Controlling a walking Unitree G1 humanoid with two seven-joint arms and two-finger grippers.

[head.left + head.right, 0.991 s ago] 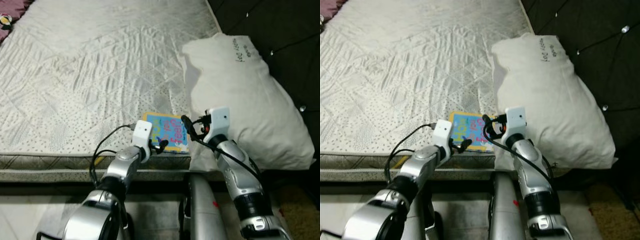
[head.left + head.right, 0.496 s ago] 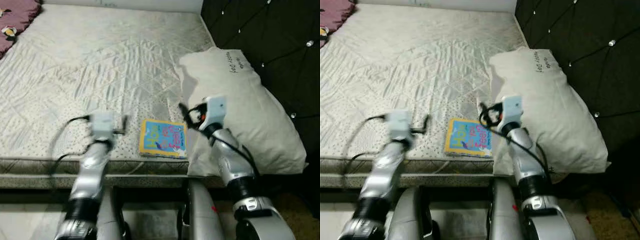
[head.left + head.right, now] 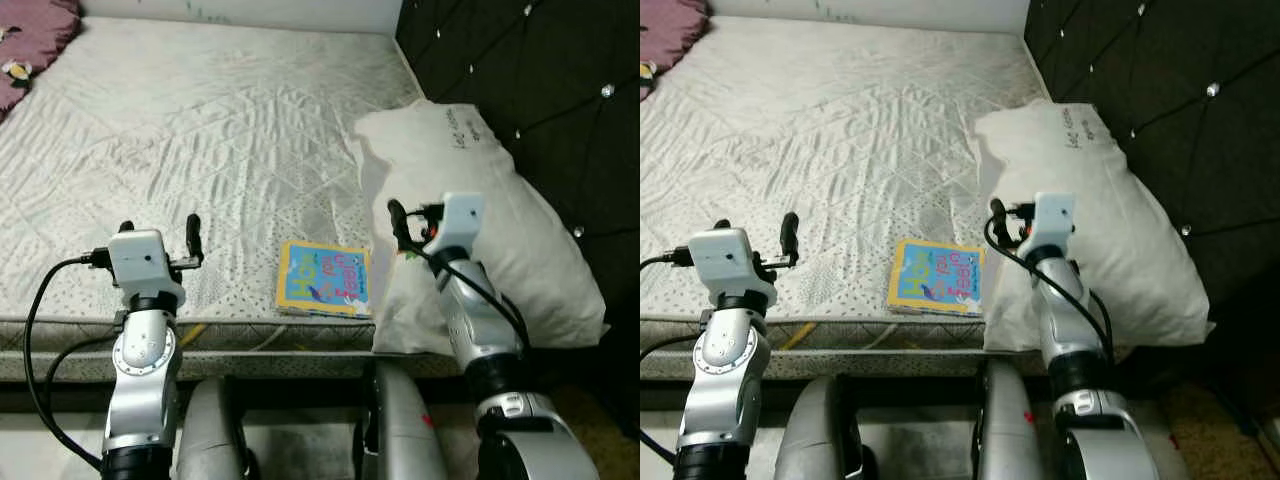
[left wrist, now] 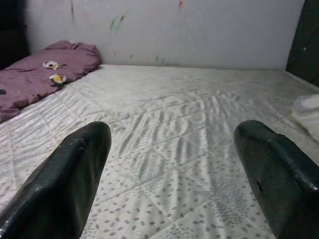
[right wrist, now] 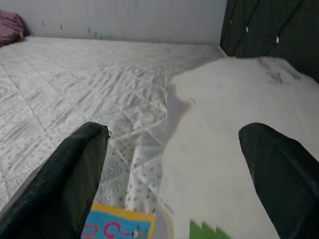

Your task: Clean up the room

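A colourful children's book [image 3: 323, 279] lies flat on the white quilted mattress [image 3: 210, 140], close to its front edge. A large white pillow [image 3: 480, 230] rests just right of the book, against the headboard. My left gripper [image 3: 160, 232] hovers over the mattress well to the left of the book, open and empty; its fingers [image 4: 60, 189] stand wide apart. My right gripper [image 3: 410, 222] is raised over the pillow's near left edge, open, holding nothing. The right wrist view looks past its fingers [image 5: 65, 184] at the book's corner [image 5: 117, 224] and the pillow [image 5: 239, 139].
A black tufted headboard [image 3: 540, 80] runs along the bed's right side. A crumpled purple blanket [image 4: 40, 69] lies at the far left corner by the wall. The mattress edge [image 3: 250, 335] drops off in front of me.
My left gripper has pulled back from the book and swung left, now raised over the mattress. The right gripper has lifted a little by the pillow. The book stays put; the camera shifted.
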